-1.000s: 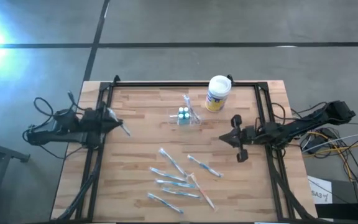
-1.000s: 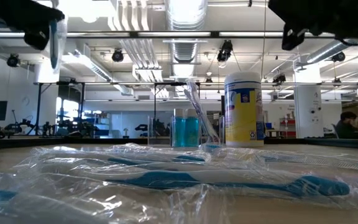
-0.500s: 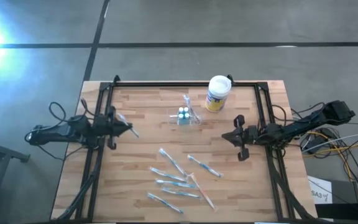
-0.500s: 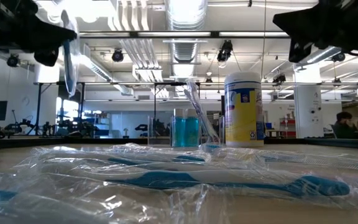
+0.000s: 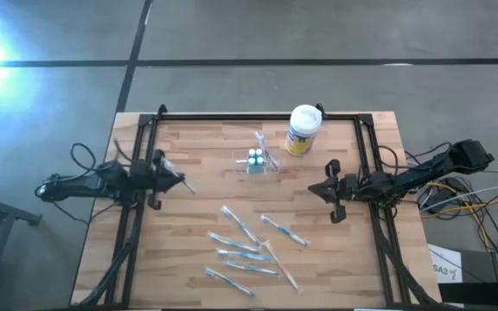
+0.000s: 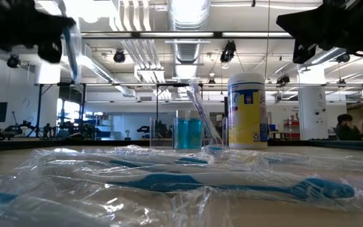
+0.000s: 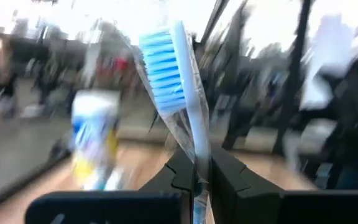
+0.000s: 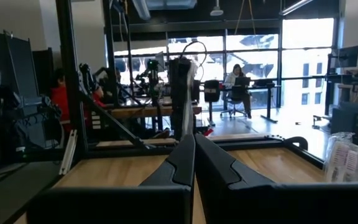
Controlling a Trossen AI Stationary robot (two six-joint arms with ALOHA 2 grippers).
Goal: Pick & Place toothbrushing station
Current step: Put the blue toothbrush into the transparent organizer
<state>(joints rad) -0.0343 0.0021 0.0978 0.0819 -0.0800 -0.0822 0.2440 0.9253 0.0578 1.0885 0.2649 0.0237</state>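
Observation:
The toothbrushing station [image 5: 256, 161] is a small clear holder at the table's far middle, also in the low view [image 6: 188, 132]. It has blue inside, and a wrapped brush [image 5: 264, 143] leans out of it. My left gripper [image 5: 173, 181] hangs over the table's left side, shut on a wrapped toothbrush [image 7: 179, 93]. My right gripper [image 5: 316, 190] hovers over the right side, shut and empty, as its own wrist view [image 8: 193, 140] shows. My left gripper pinches the toothbrush's white handle [image 7: 197, 167], inside its clear wrapper, between its two fingers. The blue-bristled head [image 7: 161, 62] sticks up above the fingers. The brush is lifted clear of the table, as the low view [image 6: 72, 50] shows.
A white-lidded, yellow-labelled canister [image 5: 303, 130] stands right of the station. Several wrapped toothbrushes [image 5: 249, 246] lie scattered on the near middle of the table. A black frame [image 5: 258, 117] runs around the tabletop. People sit in the room beyond [image 8: 236, 78].
My left gripper has sunk a little and shifted toward the table's right with the toothbrush. The brush's handle end now reaches farther over the table and leans more than before. My left gripper stays shut on it.

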